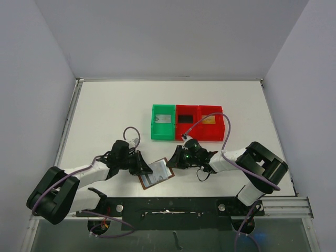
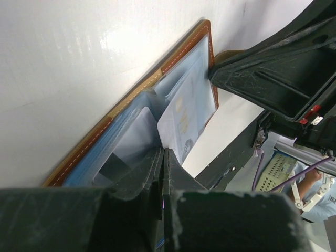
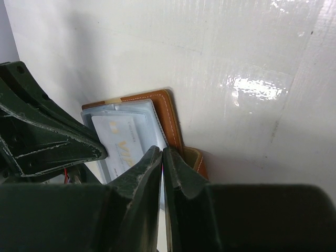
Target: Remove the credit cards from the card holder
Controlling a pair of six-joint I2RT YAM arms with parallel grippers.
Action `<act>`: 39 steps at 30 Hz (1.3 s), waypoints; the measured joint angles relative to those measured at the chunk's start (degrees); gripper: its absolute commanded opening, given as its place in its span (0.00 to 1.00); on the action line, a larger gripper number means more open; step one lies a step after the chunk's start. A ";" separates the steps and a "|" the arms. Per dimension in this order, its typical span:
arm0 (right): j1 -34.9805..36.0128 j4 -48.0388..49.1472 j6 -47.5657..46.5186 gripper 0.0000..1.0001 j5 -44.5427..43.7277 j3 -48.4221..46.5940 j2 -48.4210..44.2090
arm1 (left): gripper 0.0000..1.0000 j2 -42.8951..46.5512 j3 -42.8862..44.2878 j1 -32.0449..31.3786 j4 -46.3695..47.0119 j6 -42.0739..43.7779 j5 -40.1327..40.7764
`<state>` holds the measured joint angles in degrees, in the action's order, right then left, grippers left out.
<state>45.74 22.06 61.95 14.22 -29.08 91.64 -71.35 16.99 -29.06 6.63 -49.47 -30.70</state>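
The card holder [image 1: 156, 176] lies open on the white table between my two grippers, brown edge [image 3: 170, 113] out and clear sleeves up. One sleeve holds a pale card with gold letters [image 3: 123, 139], which also shows in the left wrist view [image 2: 186, 113]. My left gripper [image 1: 143, 169] is shut, its tips [image 2: 163, 152] pressed against the sleeves at the wallet's left end. My right gripper [image 1: 170, 161] is shut on a thin sleeve edge at the wallet's right end [image 3: 163, 150]. A grey card [image 1: 164, 119], a black card [image 1: 185, 119] and a golden-orange card [image 1: 210, 120] lie in the trays.
A green tray [image 1: 155, 128] and two red trays [image 1: 178, 137] [image 1: 223, 137] stand in a row just behind the grippers. A purple cable loops over the right arm. Grey walls close in the table on three sides.
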 measured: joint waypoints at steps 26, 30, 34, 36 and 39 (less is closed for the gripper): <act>4.22 -7.21 -9.27 0.22 4.07 -9.70 5.03 | 0.17 1.77 2.36 0.68 -7.08 1.57 1.36; 4.31 -4.90 -6.93 0.22 3.34 -8.59 5.14 | 0.27 2.05 1.31 0.68 -4.48 -0.72 1.51; 4.28 1.62 -3.65 0.21 3.15 -4.81 4.90 | 0.30 3.02 -2.56 0.70 2.71 -5.60 0.92; 4.28 3.23 -2.60 0.21 2.93 -3.98 4.87 | 0.30 3.32 -4.26 0.72 5.77 -7.72 0.50; 4.28 4.70 -1.57 0.21 2.73 -3.21 4.90 | 0.30 3.39 -6.01 0.72 9.11 -10.45 0.17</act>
<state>50.02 26.76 60.38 16.95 -32.29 96.53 -67.96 10.98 -28.34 15.75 -59.92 -30.52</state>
